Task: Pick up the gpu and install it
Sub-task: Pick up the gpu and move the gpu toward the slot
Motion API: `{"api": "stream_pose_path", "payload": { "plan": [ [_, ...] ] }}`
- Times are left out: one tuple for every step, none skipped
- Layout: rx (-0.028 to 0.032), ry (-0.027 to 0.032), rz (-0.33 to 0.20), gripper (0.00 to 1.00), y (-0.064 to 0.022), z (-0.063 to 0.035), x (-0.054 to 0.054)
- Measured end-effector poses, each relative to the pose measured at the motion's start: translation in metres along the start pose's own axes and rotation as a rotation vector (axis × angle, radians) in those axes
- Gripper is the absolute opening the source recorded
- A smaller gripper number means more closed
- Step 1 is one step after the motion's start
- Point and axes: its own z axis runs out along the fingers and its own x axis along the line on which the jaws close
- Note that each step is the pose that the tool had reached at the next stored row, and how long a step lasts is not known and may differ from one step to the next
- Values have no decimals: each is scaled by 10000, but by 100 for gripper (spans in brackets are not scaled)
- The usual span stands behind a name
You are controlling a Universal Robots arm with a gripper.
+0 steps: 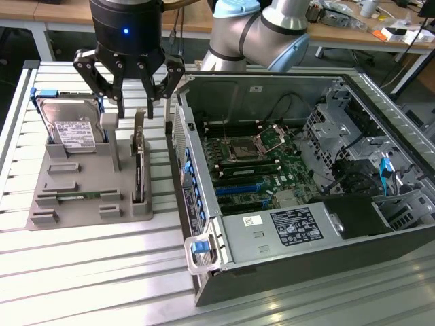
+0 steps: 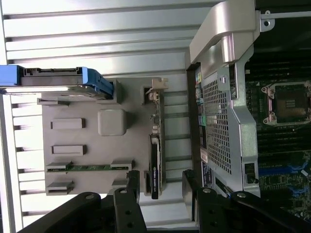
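Note:
The gpu (image 1: 140,166) stands on edge in a slot of the grey holder (image 1: 81,173), its silver bracket end toward the far side. In the wrist view the gpu (image 2: 155,162) shows edge-on as a thin dark card. My gripper (image 1: 139,102) hangs well above it and is open. In the wrist view the gripper (image 2: 160,187) has one black finger on each side of the card's edge, with a gap on both sides and nothing gripped.
The holder also carries a silver hard drive (image 1: 71,125) in a blue frame and a green memory stick (image 1: 78,195). The open computer case (image 1: 204,224) lies at the exterior view's right, its motherboard (image 1: 255,163) and blue card slots (image 1: 241,187) exposed. The case wall stands close to the gpu.

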Motion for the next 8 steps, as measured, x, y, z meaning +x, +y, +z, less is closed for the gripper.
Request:
{"api": "stream_pose_path", "payload": {
  "plan": [
    [0, 0, 1, 48, 0, 3, 0],
    [0, 0, 0, 48, 0, 6, 0],
    [0, 0, 0, 48, 0, 11, 0],
    [0, 0, 0, 48, -1, 15, 0],
    [0, 0, 0, 48, -1, 18, 0],
    [0, 0, 0, 48, -1, 20, 1],
    [0, 0, 0, 48, -1, 24, 1],
    [0, 0, 0, 48, -2, 44, 1]
  ]
}}
